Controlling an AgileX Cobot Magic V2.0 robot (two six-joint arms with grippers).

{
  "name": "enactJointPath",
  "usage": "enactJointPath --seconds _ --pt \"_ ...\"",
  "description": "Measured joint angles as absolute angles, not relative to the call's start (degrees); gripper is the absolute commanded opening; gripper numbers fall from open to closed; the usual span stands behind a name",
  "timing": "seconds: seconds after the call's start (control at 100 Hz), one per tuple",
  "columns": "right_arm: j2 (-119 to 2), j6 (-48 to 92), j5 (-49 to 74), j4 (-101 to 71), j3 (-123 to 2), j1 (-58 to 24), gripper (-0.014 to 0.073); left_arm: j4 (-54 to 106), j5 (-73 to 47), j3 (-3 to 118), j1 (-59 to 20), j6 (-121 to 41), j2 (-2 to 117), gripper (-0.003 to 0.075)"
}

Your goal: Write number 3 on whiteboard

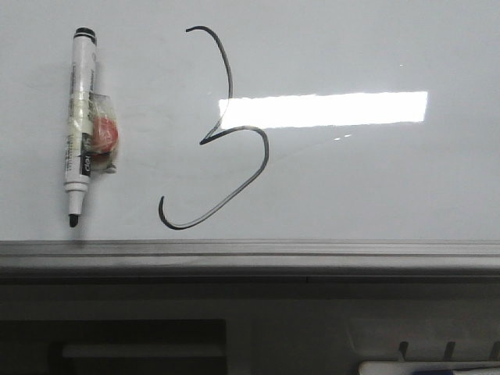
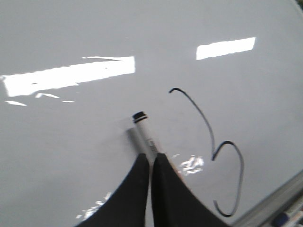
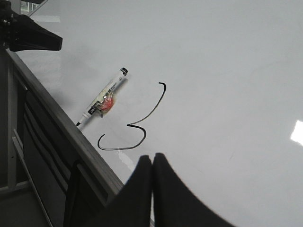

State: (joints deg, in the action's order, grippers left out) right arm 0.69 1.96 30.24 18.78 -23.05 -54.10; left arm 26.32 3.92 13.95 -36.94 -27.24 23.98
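Whiteboard (image 1: 391, 180) bears number 3 (image 1: 226, 133); marker (image 1: 81, 117) label unreadable; left claw (image 2: 150, 163), right claw (image 3: 152, 163) together.

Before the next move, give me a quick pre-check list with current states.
1. Number 3 drawn in full, top curve to hooked tail: ok.
2. Marker released, lying flat on the whiteboard to the left of the 3, not touching it: ok.
3. Marker capped: not ok, the tip is bare and points at the frame edge.
4. Left end effector empty: ok, fingers shut well off to the side of the marker, nothing gripped.
5. Right end effector empty: ok, shut with nothing between the fingers.
6. Ink smudged: cannot tell, glare covers part of the stroke.
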Motion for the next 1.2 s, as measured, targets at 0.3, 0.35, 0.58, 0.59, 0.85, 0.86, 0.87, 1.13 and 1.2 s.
enactJointPath --seconds 0.3,0.35,0.58,0.59,0.85,0.86,0.87,1.13,1.2 --pt "0.7 2.0 30.2 18.8 -23.1 -54.1 -0.0041 14.3 1.4 13.9 -21.3 -16.0 16.8 -0.0020" --pt "0.7 2.0 30.2 18.8 -23.1 -54.1 -0.0041 12.0 0.0 13.9 -17.9 -15.1 15.1 -0.0021" --pt "0.7 2.0 30.2 18.8 -23.1 -54.1 -0.0041 4.1 -10.8 13.7 -6.8 -12.9 7.5 -0.0021" --pt "0.7 1.9 30.2 18.8 -23.1 -54.1 -0.0041 3.5 -11.0 13.7 -6.4 -12.7 7.2 -0.0020" --pt "0.7 1.9 30.2 18.8 -23.1 -54.1 -0.0041 -1.5 -12.4 8.0 -2.6 -1.7 1.6 -0.0020" --pt "0.7 1.9 30.2 18.8 -23.1 -54.1 -0.0041 -1.5 -12.3 7.6 -2.6 -1.6 1.5 -0.0021" --pt "0.7 1.9 30.2 18.8 -23.1 -54.1 -0.0041 -1.6 -12.3 7.5 -2.6 -1.4 1.3 -0.0021" --pt "0.7 1.9 30.2 18.8 -23.1 -54.1 -0.0041 -1.5 -12.3 1.0 -2.6 -0.6 -0.3 -0.0021" --pt "0.7 1.9 30.2 18.8 -23.1 -54.1 -0.0041 -1.4 -13.3 -0.1 -2.6 -0.6 -0.3 -0.0021"
